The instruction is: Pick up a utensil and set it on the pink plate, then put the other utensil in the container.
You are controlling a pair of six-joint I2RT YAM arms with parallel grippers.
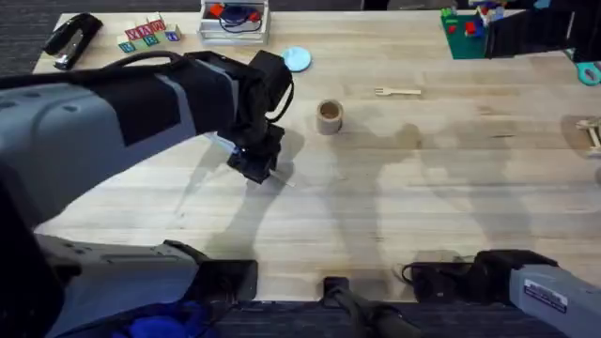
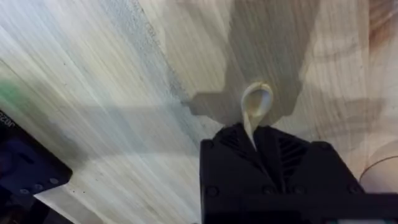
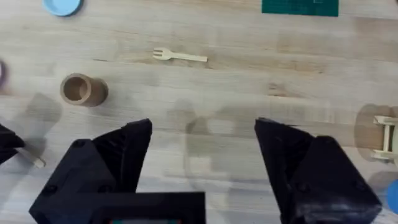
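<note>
My left gripper (image 2: 254, 140) pinches the spoon (image 2: 256, 106) by its handle, bowl end sticking out past my fingertips over bare table (image 1: 394, 216), on the left-arm side of the cup (image 1: 329, 116). The hold is thin and near the handle's end, so I judge the spoon could pivot or slip out if I swing quickly toward the plate. Its long axis runs straight out from my jaws. The fork (image 1: 397, 91) lies beyond the cup, handle crosswise, tines toward the cup. My right gripper (image 3: 202, 168) is spread wide, holding nothing.
</note>
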